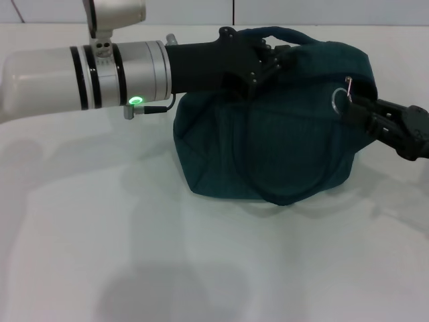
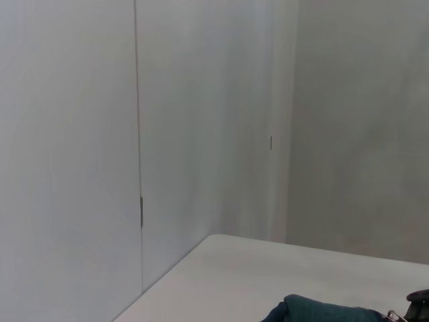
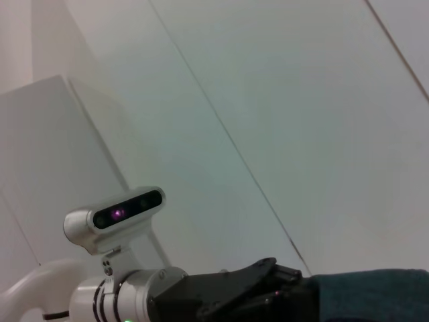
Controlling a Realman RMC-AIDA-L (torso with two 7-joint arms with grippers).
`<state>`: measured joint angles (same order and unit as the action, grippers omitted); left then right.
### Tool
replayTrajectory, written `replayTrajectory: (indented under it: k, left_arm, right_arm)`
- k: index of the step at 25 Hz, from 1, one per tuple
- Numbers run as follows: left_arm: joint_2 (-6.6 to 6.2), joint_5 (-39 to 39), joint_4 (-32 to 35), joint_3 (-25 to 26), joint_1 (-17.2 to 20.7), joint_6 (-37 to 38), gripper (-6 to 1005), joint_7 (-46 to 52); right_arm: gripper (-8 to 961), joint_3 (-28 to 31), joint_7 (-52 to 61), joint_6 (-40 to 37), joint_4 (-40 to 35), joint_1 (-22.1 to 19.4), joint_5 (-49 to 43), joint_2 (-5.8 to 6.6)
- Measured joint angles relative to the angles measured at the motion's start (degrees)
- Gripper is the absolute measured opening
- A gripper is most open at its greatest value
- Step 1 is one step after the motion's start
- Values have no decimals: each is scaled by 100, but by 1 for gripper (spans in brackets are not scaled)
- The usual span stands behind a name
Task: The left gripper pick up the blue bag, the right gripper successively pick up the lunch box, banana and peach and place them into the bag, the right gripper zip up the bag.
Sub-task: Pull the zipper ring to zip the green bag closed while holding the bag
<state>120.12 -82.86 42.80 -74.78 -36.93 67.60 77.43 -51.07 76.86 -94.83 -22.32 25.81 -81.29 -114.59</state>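
In the head view the blue bag (image 1: 268, 127) sits on the white tabletop (image 1: 100, 255); the left tool (image 1: 271, 60) clamps its top edge near the handle, while the right tool (image 1: 355, 111) is partly open beside the metal ring zipper pull (image 1: 337, 99) at the bag's right end. The left wrist view shows only a corner of the bag (image 2: 315, 310) below bare walls. The right wrist view shows the left tool (image 3: 285, 282) closed on teal fabric (image 3: 375, 295); if that hold slips, I judge the zipper could jam or the bag sag.

The bag (image 1: 281, 147) is matt teal cloth with a shiny metal ring (image 1: 337, 99); the table (image 1: 100, 235) is smooth, matt white.

White table (image 1: 134, 255) — pale panelled wall (image 2: 201, 121).
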Motion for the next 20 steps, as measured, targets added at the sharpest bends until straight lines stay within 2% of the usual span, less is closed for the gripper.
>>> replayTrajectory:
  k: [8, 20]
  left_arm:
    - [10, 0, 0, -2, 2, 17, 65, 0]
    - [11, -2, 0, -1, 11, 18, 65, -6]
  right_arm:
    - [286, -56, 360, -85, 0, 97, -17, 16]
    - [287, -69, 650, -284, 0, 55, -19, 148]
